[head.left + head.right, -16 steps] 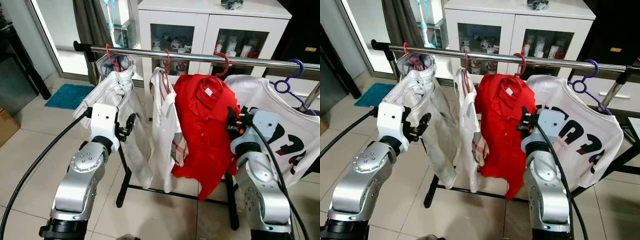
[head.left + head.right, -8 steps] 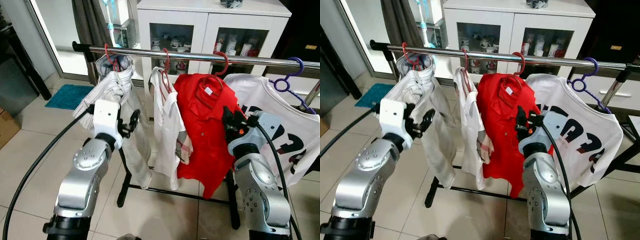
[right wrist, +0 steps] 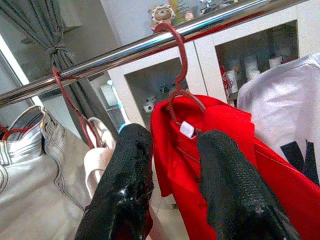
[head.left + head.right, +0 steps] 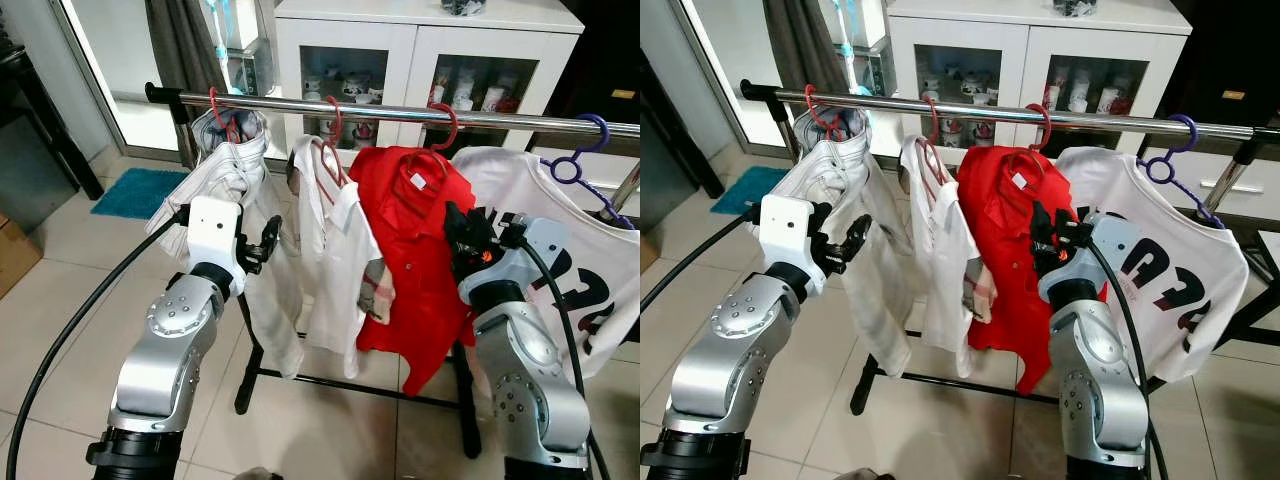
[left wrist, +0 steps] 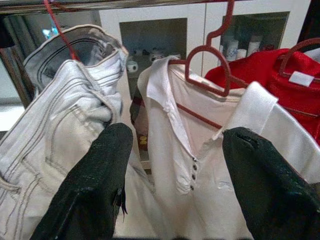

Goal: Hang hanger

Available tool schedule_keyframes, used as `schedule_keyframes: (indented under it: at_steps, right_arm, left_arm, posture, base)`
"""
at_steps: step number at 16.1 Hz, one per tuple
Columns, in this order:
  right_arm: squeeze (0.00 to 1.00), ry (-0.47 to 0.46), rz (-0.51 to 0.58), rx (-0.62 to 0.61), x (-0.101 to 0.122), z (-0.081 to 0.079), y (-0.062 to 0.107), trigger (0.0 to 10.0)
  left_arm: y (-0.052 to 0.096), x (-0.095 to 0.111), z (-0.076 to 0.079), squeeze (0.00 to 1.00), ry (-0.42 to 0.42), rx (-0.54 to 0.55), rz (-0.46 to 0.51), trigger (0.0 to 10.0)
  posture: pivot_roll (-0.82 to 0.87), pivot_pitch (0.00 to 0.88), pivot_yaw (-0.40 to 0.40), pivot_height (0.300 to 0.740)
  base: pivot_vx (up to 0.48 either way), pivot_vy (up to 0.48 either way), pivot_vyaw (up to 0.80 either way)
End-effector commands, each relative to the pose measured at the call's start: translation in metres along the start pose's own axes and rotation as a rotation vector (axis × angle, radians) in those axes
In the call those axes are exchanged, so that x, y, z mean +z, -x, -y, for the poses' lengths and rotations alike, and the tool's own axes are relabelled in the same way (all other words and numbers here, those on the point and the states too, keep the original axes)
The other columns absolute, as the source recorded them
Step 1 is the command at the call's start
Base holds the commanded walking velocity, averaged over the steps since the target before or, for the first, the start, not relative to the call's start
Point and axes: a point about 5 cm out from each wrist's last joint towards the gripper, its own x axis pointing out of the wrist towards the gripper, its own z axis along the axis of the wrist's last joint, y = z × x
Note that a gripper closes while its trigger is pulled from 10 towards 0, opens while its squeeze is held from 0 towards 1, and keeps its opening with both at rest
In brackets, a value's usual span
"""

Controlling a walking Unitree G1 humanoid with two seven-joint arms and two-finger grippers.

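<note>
A silver rail [image 4: 300,104] carries several garments on hangers. From my left come pale jeans [image 4: 235,170] on a red hanger, a white polo shirt [image 4: 335,240] on a red hanger [image 5: 207,70], a red shirt [image 4: 415,260] on a red hanger [image 3: 181,75], and a printed white T-shirt [image 4: 560,270] on a purple hanger [image 4: 578,160]. My left gripper [image 4: 266,240] is open in front of the jeans and polo, holding nothing [image 5: 177,150]. My right gripper [image 4: 464,232] is open against the red shirt's front, just below its collar [image 3: 175,145].
A white cabinet with glass doors [image 4: 420,50] stands right behind the rail. The rack's black base [image 4: 350,385] rests on the tiled floor. A blue mat [image 4: 140,190] lies at the far left by a grey curtain [image 4: 185,50].
The white polo has swung and spread toward the red shirt. My right gripper has shifted slightly left and up against the red shirt. My left gripper has barely moved.
</note>
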Motion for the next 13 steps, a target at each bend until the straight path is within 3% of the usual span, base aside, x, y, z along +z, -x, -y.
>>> schedule_keyframes:
  at_steps: [1, 3, 4, 5, 12, 13]
  right_arm:
    - [0.00, 0.019, 0.001, 0.018, 0.0029, -0.0059, -0.0032, 10.0]
    - [0.00, 0.059, -0.019, 0.023, 0.0003, -0.0057, -0.0035, 10.0]
    - [0.17, 0.076, -0.027, 0.028, -0.0009, -0.0056, -0.0035, 10.0]
    - [1.00, 0.054, -0.021, 0.028, -0.0012, -0.0051, -0.0030, 10.0]
    - [1.00, 0.074, -0.006, 0.056, 0.0030, -0.0067, -0.0008, 10.0]
    - [1.00, 0.046, -0.008, 0.015, 0.0016, -0.0037, 0.0004, 10.0]
  left_arm:
    - [-0.0011, -0.0030, -0.0020, 0.00, -0.008, 0.005, -0.020, 10.0]
    - [-0.0018, -0.0031, -0.0033, 0.00, -0.013, 0.023, -0.020, 10.0]
    - [-0.0019, -0.0032, -0.0039, 0.00, -0.012, 0.030, -0.020, 10.0]
    - [-0.0016, -0.0031, -0.0042, 0.00, -0.011, 0.031, -0.019, 10.0]
    - [-0.0034, -0.0010, -0.0044, 0.00, -0.026, 0.018, -0.016, 10.0]
    - [-0.0041, -0.0004, -0.0038, 0.00, -0.028, 0.014, -0.015, 10.0]
  posture:
    - [-0.07, 0.000, 0.057, 0.740]
    - [-0.07, 0.000, 0.046, 0.740]
    - [-0.07, 0.000, 0.044, 0.740]
    - [-0.07, 0.000, 0.042, 0.740]
    - [-0.07, 0.000, 0.057, 0.740]
    - [-0.07, 0.000, 0.061, 0.740]
  base:
    - [0.000, 0.300, 0.00]
    - [0.000, 0.306, 0.00]
    - [0.000, 0.304, 0.00]
    - [0.000, 0.304, 0.00]
    - [0.000, 0.308, 0.00]
    - [0.000, 0.368, 0.00]
